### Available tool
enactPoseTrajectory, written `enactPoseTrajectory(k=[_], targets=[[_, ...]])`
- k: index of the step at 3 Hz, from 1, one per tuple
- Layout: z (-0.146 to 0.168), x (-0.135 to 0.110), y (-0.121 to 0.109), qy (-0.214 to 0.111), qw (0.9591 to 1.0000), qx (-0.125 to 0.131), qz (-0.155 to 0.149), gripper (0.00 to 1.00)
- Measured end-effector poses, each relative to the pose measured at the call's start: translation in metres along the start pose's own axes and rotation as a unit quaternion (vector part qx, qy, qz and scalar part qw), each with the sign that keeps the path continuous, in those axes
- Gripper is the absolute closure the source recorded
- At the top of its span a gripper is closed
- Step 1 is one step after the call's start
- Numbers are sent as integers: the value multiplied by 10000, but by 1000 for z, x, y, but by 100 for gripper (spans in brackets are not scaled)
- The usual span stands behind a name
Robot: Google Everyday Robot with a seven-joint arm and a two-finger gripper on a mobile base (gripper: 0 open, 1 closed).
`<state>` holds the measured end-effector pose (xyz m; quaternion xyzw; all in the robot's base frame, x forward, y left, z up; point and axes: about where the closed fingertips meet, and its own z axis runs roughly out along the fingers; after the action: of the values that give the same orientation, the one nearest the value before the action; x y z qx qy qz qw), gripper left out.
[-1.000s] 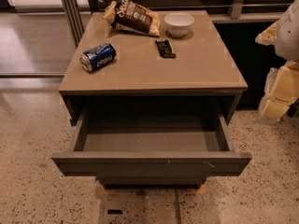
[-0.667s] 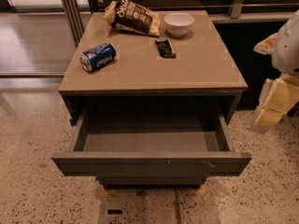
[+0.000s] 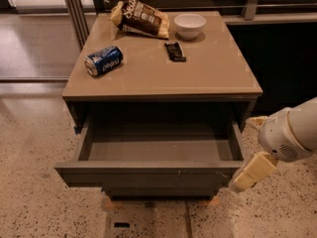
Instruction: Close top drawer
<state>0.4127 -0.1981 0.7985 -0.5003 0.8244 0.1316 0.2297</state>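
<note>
The top drawer (image 3: 148, 172) is pulled far out of the tan-topped cabinet (image 3: 163, 78). It is wide, shallow and dark grey-brown, and its inside is empty. Its flat front has small pale scratches right of centre. A narrower drawer front (image 3: 158, 190) shows just beneath it. My gripper (image 3: 242, 180) hangs low on the right, pale yellow below a white wrist (image 3: 290, 135). It is right beside the drawer front's right end, at about the same height. I cannot tell whether it touches the front.
On the cabinet top lie a blue soda can (image 3: 104, 60), a chip bag (image 3: 141, 18), a white bowl (image 3: 190, 25) and a small dark bar (image 3: 175, 51). Metal posts (image 3: 77, 11) stand at the back left. A dark recess (image 3: 282, 58) is on the right, above speckled floor.
My arm has swung down and to the left, from beside the cabinet's right side to the right end of the open drawer's front. The drawer has not moved.
</note>
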Motion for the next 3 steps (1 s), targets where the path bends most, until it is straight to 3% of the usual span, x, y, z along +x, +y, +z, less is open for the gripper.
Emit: enactPoseTrajectory(k=[1,3], targets=[[15,3,-11,-190,9995,156,174,19],[14,2,-12,-186,9995,176,156,65]])
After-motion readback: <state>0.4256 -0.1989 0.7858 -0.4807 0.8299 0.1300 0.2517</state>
